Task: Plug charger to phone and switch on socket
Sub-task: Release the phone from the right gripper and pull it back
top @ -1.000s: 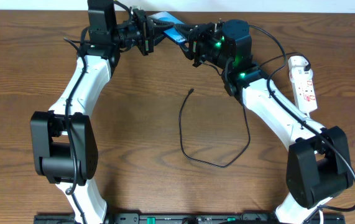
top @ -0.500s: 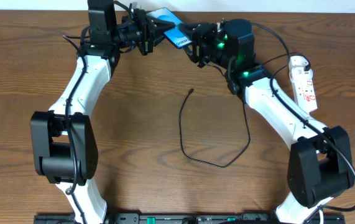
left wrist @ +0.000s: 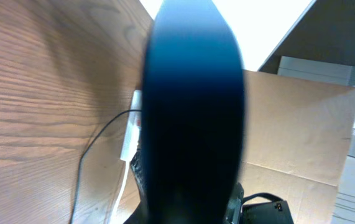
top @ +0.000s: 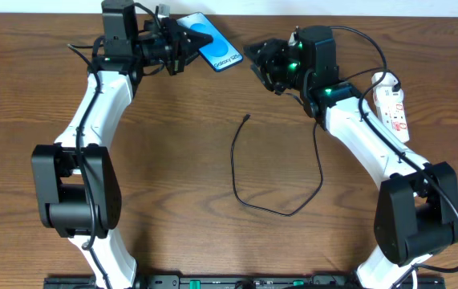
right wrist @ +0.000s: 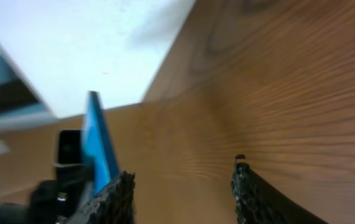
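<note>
**Both arms stretched forward, grippers facing each other**

The left arm (top: pixel 92 112) reaches forward and bends inward, its left gripper (top: pixel 182 40) clamped on the phone (top: pixel 215 44). The right arm (top: pixel 365 140) mirrors it. The right gripper (top: pixel 261 58) points toward the left one, fingers (right wrist: pixel 120 193) parted.

My right jaws let go of the phone (top: pixel 212 40) and spread apart, and that arm backed off to the right. My left jaws carried the phone away leftward, alone, its blue screen now showing plainly from overhead.
</note>
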Motion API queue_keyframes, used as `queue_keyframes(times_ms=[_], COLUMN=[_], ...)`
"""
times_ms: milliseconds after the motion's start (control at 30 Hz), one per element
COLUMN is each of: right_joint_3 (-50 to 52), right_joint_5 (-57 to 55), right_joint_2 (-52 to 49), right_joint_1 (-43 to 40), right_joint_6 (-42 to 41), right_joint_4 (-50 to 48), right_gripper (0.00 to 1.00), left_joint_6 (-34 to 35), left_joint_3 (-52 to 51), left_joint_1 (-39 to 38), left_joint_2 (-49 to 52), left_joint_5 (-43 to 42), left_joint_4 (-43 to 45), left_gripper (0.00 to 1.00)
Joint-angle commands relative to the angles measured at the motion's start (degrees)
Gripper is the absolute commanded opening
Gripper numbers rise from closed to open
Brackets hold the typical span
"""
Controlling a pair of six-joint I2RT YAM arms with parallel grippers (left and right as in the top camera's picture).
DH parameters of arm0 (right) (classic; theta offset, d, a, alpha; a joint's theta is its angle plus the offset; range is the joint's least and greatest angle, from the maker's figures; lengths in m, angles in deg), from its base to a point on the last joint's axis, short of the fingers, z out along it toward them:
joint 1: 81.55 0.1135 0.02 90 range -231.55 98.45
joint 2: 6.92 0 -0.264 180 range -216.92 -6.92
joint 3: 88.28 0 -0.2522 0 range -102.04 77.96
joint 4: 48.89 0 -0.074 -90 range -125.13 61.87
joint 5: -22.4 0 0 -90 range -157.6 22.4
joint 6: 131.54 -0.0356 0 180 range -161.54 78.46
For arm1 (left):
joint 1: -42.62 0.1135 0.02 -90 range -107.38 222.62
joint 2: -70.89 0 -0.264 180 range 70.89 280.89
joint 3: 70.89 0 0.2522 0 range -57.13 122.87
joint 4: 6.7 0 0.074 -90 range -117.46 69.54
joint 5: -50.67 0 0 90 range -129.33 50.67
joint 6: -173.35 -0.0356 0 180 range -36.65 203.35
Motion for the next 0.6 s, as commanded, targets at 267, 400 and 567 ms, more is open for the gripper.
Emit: queue_keyframes(times_ms=[267,400,567], right_joint_3=[-0.6,-0.6,-0.5], right_joint_5=[0.1,-1.4,-2.9], right_joint_2=[0.3,0.3,-0.3], right_joint_1=[-0.5,-0.5,-0.3], right_joint_6=[27.3,29.3,30.8], right_joint_4=[10.6,14.6,18.3], right_gripper=[0.65,0.66,0.58], left_joint_6=[-15.2,-19.1,-25.2], left_joint_3=[0.9,0.2,-0.4], left_joint_1=[3.5,4.8,5.6], left_joint_2=[-1.4,-1.4,-0.9], left_joint_5=[-8.4,-10.3,-9.9], left_joint_4=[-1.6,-1.9,-7.1], left_gripper=[0.08,0.08,0.07])
